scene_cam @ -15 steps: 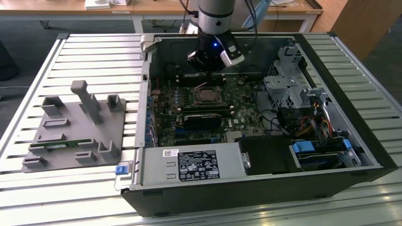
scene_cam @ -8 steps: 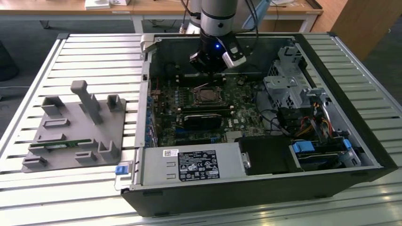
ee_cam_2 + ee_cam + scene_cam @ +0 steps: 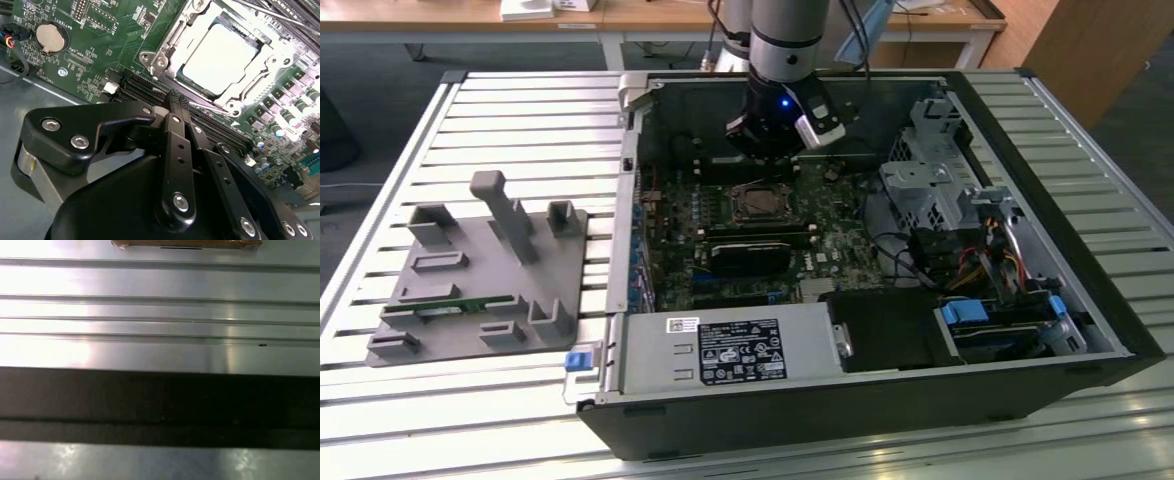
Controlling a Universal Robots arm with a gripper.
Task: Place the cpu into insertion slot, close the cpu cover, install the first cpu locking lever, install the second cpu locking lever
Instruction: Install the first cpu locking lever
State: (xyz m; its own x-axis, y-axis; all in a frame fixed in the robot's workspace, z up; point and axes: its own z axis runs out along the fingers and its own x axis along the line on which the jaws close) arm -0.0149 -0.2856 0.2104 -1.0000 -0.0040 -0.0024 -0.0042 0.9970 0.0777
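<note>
In the insertion slot [image 3: 196,88], cpu [image 3: 217,55], cpu cover [image 3: 248,89] seemingly down, gripper [image 3: 177,102] nearby

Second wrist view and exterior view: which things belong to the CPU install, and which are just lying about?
Job: cpu, cpu cover, insertion slot.
Lying about: coin battery, memory slots, grey fixture tray, power supply.
</note>
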